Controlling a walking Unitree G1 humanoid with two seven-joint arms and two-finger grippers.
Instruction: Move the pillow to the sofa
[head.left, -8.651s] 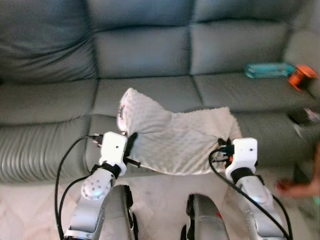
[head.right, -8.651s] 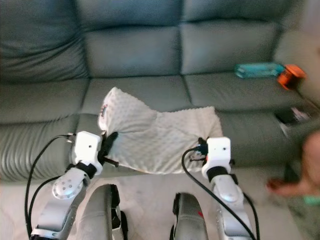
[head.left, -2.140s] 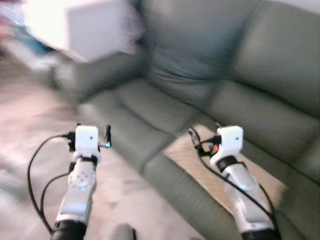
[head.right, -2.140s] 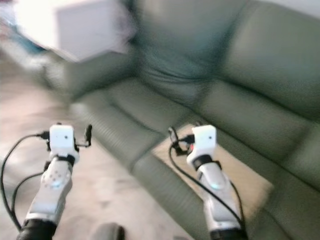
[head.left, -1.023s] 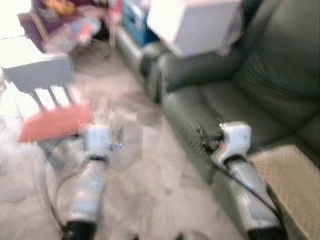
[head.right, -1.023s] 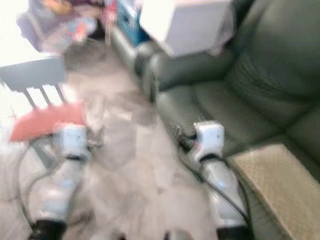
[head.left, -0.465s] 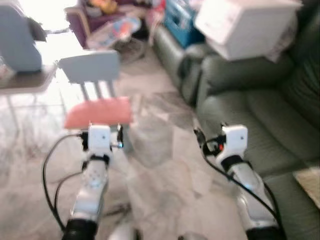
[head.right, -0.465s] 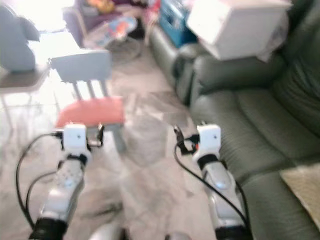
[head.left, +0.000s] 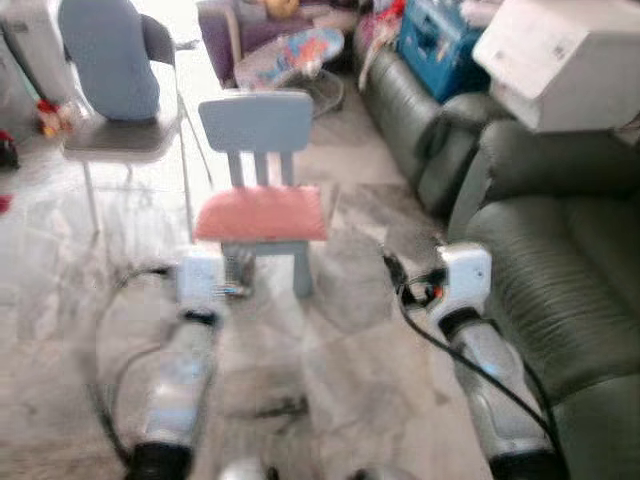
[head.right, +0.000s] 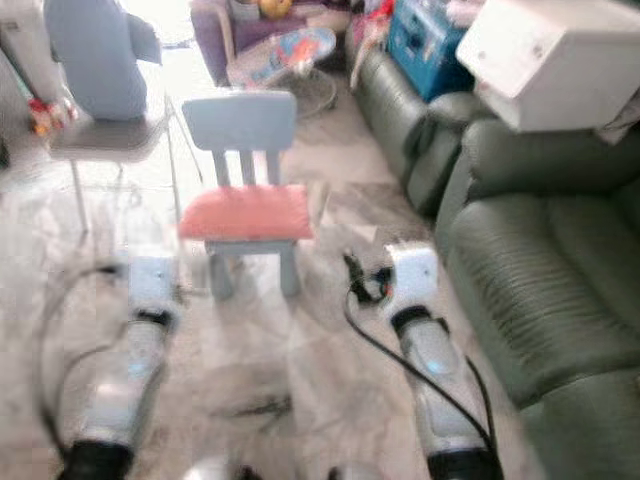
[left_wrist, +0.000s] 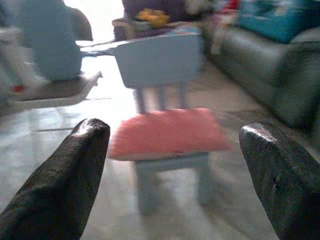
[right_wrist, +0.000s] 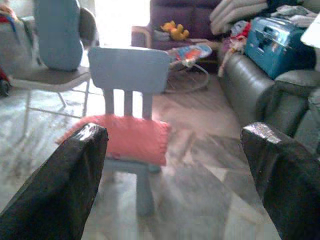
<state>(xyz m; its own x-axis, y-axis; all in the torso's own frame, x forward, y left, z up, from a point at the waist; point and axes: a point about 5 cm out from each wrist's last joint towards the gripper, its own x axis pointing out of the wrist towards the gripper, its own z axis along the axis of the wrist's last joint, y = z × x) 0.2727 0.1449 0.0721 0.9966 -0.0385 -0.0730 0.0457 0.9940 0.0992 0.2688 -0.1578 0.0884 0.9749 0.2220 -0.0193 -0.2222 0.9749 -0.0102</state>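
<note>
Pale marbled floor tiling (head.left: 340, 360) is being shown across the middle of the room, glossy and streaked with grey veins. At its centre a small light-blue plastic child's chair (head.left: 263, 130), with a slatted back and straight square legs, is standing, and a flat salmon-pink square pillow (head.left: 261, 213) is lying on its seat, covering the seat out to its front edge and overhanging slightly at the sides. Along the right edge of the floor a dark green leather sofa (head.left: 575, 290) is being seen, its seat cushions ribbed with fine horizontal pleats and its arms rounded; part of it is being cut off by the frame. A white boxy plastic appliance (head.left: 565, 60) is resting on the sofa's arm, and its far end is being cut off too. Behind the small chair a grey metal-legged chair with a blue padded back (head.left: 115, 90) is standing, with a teal hard-shell case (head.right: 430, 35) further back; items around it are too blurred to be made out.

Both arms are being held out low over the floor, short of the chair. The left gripper (left_wrist: 175, 165) is being held wide apart with nothing between its matt black fingers (left_wrist: 60, 185); its arm is being smeared by blur in the head views. The right gripper (right_wrist: 175, 170) is likewise being held spread wide and empty.
</note>
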